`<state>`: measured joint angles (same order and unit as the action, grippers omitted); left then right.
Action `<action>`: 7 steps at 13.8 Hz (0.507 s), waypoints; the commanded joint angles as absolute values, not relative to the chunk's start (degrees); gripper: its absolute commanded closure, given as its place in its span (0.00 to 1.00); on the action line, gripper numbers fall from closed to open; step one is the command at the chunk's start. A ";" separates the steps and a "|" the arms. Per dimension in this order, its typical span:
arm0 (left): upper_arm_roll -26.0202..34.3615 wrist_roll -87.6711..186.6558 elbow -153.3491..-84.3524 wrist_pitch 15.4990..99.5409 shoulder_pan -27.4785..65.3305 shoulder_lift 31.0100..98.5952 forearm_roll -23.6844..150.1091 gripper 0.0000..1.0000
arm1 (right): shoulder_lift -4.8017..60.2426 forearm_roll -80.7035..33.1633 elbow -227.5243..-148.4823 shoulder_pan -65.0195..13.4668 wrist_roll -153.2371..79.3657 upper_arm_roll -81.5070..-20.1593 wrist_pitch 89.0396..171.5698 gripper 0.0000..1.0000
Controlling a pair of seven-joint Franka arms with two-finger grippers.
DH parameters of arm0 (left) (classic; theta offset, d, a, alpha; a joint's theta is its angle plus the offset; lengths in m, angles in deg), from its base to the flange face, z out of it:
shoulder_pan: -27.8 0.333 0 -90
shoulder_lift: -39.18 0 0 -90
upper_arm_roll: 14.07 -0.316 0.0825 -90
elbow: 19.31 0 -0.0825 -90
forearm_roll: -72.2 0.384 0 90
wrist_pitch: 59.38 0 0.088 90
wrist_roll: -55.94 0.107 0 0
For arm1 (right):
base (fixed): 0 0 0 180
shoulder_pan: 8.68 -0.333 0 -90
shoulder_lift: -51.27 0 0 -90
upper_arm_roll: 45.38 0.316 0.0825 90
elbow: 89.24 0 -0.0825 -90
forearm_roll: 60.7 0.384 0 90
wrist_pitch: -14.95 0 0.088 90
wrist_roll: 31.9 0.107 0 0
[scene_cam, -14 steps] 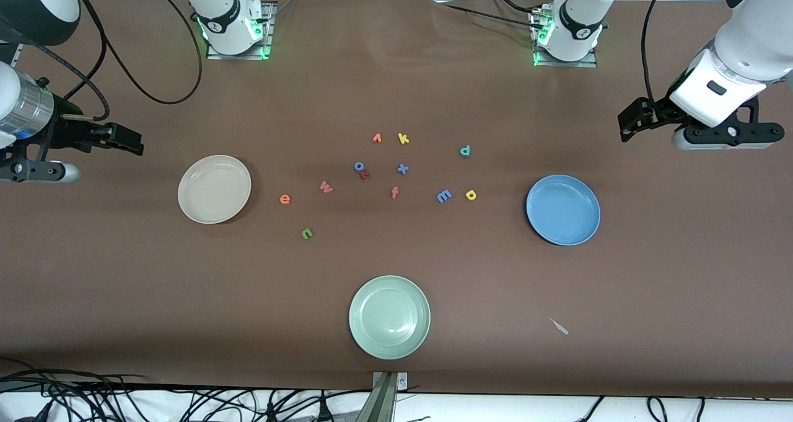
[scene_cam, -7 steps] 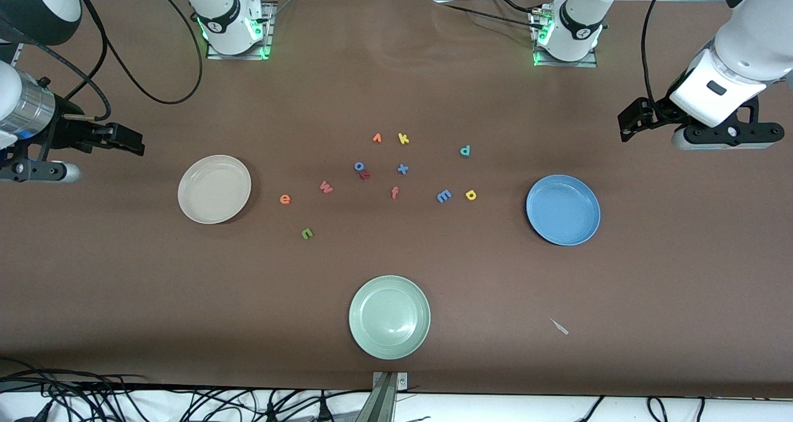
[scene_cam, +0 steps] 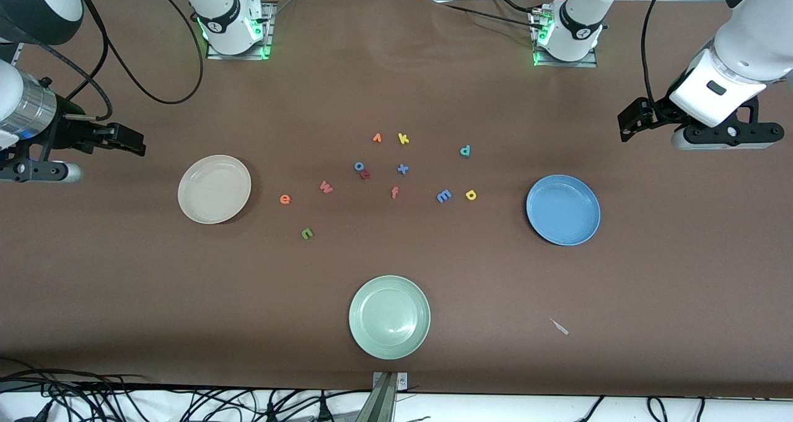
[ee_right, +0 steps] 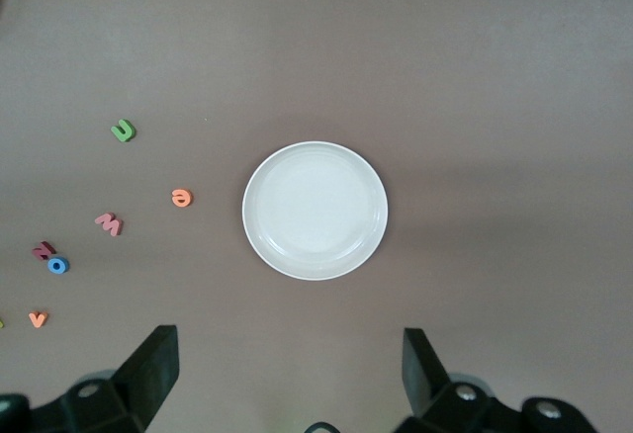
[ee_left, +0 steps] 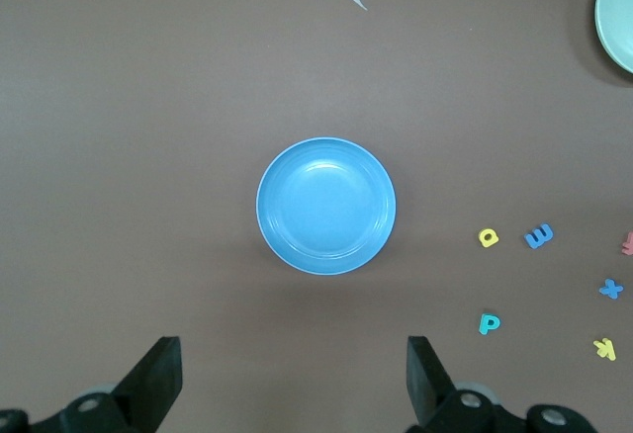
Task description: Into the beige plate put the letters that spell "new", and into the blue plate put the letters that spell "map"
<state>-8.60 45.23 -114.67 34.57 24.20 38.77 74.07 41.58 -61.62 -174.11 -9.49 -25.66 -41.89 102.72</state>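
Overhead, left gripper point(ee_left: 292, 389) up in the air, fingers spread wide and empty, above bare table at its own end, just off the blue plate point(scene_cam: 563, 209): round, shallow, raised rim, nothing in it. Toward the middle from there, on the table: yellow a point(scene_cam: 471, 194), blue m point(scene_cam: 443, 196), teal p point(scene_cam: 465, 150), all tiny foam pieces. Right gripper point(ee_right: 287, 384) likewise aloft, released and holding nothing, above bare table near the beige plate point(scene_cam: 214, 189), same shape, cream, empty. Inward from that plate: orange e point(scene_cam: 285, 199), pinkish-red w point(scene_cam: 326, 187), green n point(scene_cam: 307, 233). Both arms waiting. Also a pale green plate point(scene_cam: 389, 316), nearest the front camera.
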 commanded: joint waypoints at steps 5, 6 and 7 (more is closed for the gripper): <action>-8.62 46.54 -113.18 33.17 24.20 39.09 72.56 0.00 | 42.31 -61.49 -173.97 -9.29 -25.58 -41.52 102.40 0.00; -8.62 46.63 -113.18 33.17 24.28 39.09 72.64 0.00 | 42.31 -61.41 -173.97 -9.29 -25.58 -41.52 102.40 0.00; -8.62 46.63 -113.18 33.17 24.20 39.09 72.56 0.00 | 42.31 -61.41 -173.97 -9.29 -25.58 -41.60 102.31 0.00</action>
<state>-8.60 45.23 -114.67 34.57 24.18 38.77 74.07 41.58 -61.62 -174.11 -9.49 -25.65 -41.85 102.72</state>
